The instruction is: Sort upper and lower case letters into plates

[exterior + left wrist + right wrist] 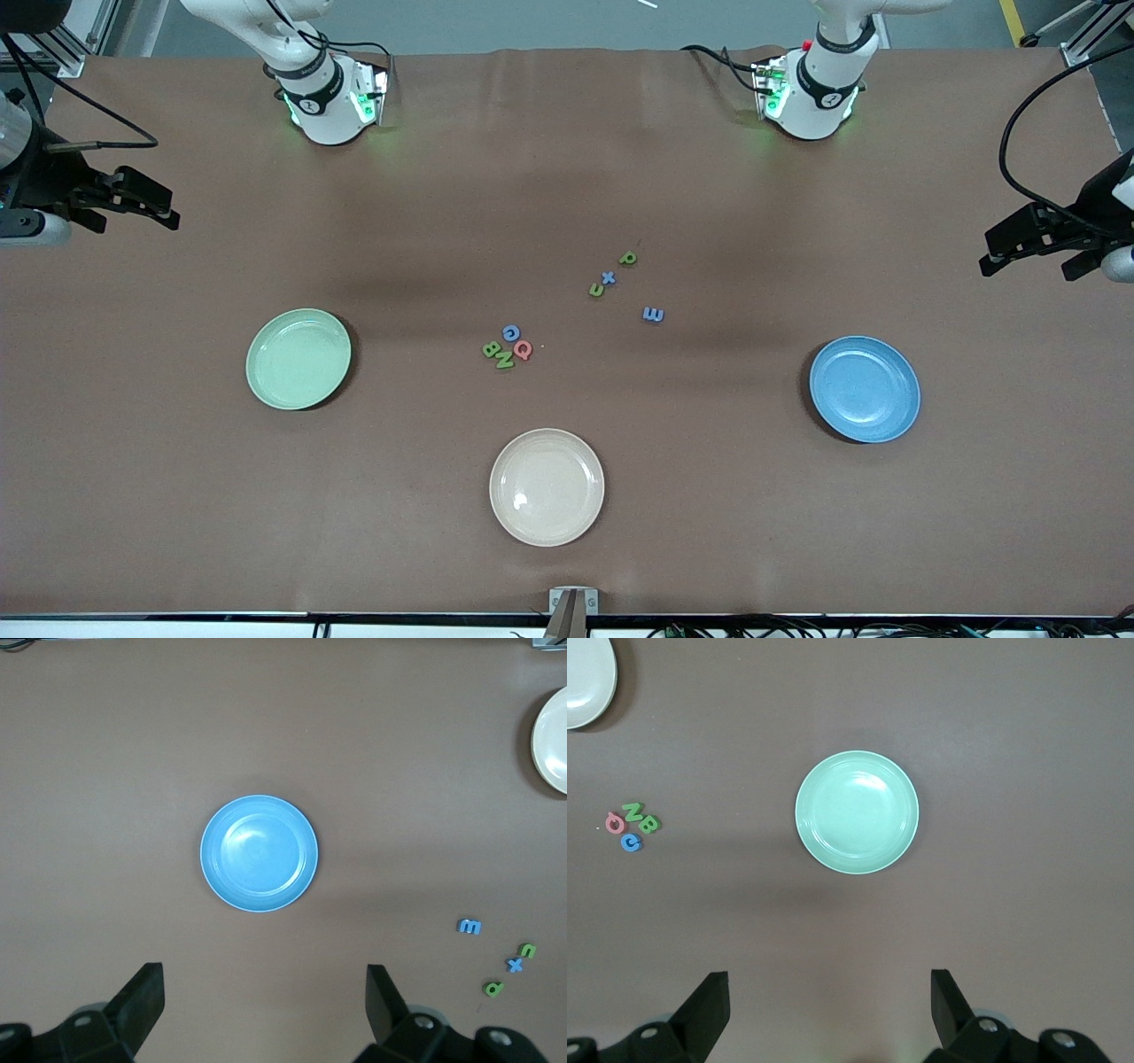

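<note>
Two Franka arms wait over a brown desk (567, 177), one at each end. The left pincer (1032, 248) hangs at the desk's edge at the left arm's end, fingers spread wide with nothing between them; the right pincer (133, 206) hangs at the edge at the right arm's end, likewise wide and empty.

The blue plate (865, 388) lies bare toward the left arm's end, the mint green plate (299, 358) bare toward the right arm's end, and a cream plate (547, 486) sits near the middle of the camera-side edge.

At mid-desk the capitals cluster together: blue G (511, 332), red Q (523, 350), green N (504, 360), green B (490, 350). Closer to the bases lie green a (627, 259), blue x (608, 278) and green u (596, 290), with blue m (653, 315) apart.
</note>
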Robot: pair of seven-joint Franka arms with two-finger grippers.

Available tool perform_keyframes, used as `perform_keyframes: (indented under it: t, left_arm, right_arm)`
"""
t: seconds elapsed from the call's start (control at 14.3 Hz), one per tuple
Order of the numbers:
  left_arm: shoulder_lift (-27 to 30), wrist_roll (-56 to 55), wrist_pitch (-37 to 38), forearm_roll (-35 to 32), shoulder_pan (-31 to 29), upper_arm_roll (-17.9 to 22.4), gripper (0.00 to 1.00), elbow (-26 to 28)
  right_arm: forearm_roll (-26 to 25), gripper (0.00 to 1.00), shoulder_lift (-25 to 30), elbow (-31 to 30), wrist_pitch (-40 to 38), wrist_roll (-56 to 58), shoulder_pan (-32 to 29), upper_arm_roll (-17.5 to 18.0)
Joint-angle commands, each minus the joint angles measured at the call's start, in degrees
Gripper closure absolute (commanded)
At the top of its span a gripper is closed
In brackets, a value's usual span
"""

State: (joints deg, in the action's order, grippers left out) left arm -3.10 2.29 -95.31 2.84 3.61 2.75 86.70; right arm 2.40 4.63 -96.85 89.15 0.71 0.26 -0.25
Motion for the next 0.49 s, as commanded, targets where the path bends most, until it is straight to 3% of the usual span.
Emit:
perform_keyframes:
  t: [0.0, 0.42]
  left_arm:
    - [-0.77, 1.39, 1.36, -0.56, -0.27, 0.15, 0.0, -1.97]
    - [-1.38, 0.35, 1.36, -0.21, 0.08, -0.12, 0.0, -1.71]
  right_arm:
    - [0.24, 0.0, 1.35, -1.07, 0.32, 0.53, 0.27, -0.1]
    - [0.24, 0.0, 1.35, -1.06, 0.32, 0.53, 0.18, -0.1]
